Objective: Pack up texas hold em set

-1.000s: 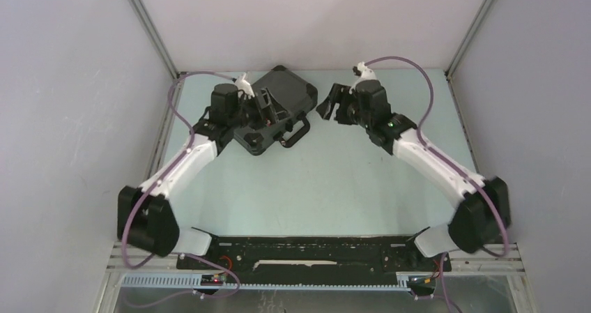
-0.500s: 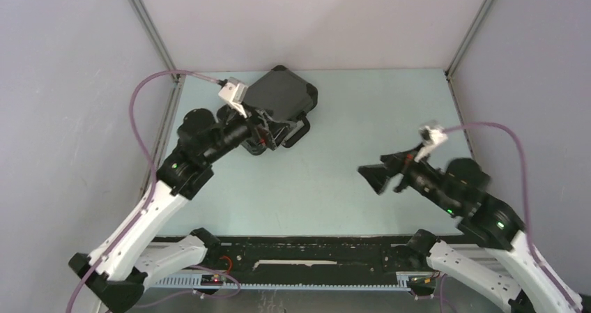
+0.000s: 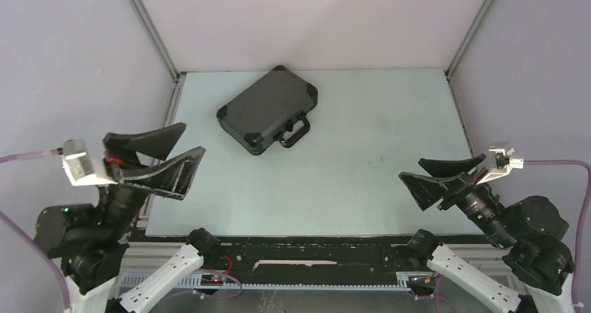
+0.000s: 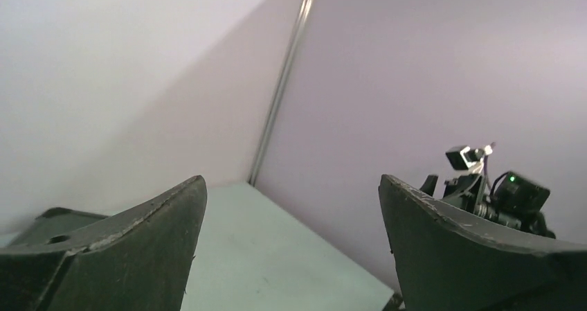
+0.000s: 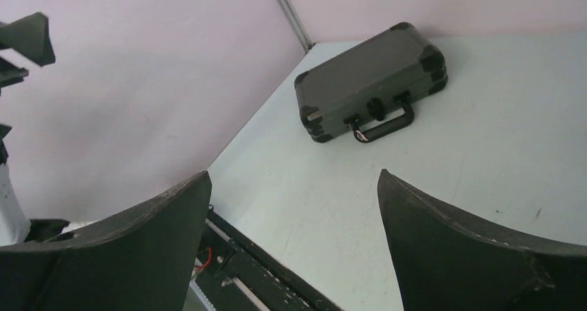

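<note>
Briefcase [image 3: 268, 111] lies shut at upper centre of our desk [image 3: 348, 180]. We hold left pincer [image 3: 194, 137] and right pincer [image 3: 410, 168] wide and empty, low in frame.

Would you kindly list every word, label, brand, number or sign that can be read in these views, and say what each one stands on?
No text can be read in any view.
The black briefcase lies closed and shows no lettering or logo.
The left gripper and the right gripper, both open, bear no visible markings.
The table and the walls are plain.
</note>
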You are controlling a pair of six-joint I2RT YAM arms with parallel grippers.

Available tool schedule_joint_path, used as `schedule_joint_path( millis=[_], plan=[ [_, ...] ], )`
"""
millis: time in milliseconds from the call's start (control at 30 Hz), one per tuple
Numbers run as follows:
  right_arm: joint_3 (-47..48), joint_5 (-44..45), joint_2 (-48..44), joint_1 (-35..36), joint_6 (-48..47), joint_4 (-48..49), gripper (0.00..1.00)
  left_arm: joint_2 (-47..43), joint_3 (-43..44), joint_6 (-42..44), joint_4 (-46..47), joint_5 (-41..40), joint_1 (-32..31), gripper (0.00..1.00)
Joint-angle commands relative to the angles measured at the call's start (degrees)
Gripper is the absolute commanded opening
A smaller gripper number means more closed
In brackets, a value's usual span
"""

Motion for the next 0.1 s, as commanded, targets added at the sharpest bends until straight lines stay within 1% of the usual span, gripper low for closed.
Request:
schedule_joint_path(
  millis=[0,67],
  plan=[
    [-2.21,2.76,0.74,0.37,0.25,7.85,0.99,0.66,0.99,-1.25,-4.28,-4.24,-0.21,1.0],
    [-2.19,3.12,2.37,0.38,-0.21,9.71,1.0,2.23,2.92,-1.76,-5.96,-3.27,-0.21,1.0]
  ],
)
